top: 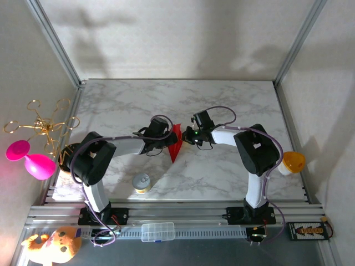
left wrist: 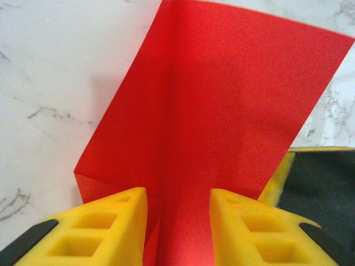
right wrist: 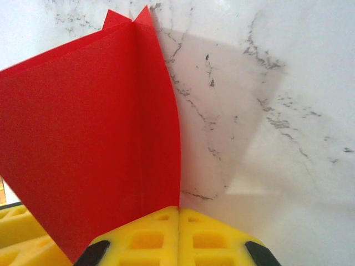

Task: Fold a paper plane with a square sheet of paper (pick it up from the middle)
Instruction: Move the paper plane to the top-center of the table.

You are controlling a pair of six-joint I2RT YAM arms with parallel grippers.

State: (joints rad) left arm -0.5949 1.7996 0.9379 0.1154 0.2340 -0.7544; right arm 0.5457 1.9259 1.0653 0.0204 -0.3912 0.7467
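red paper (left wrist: 222,111) — matt, creased | table (top: 111,100) — polished marble look

No writing, label, brand or number can be read anywhere. The red paper (left wrist: 233,111) is plain on both faces. The small black-and-yellow card (top: 310,230) at the near right corner carries marks too small to make out, and the top of the tin (top: 141,183) on the worktop (top: 233,100) shows no legible print either.
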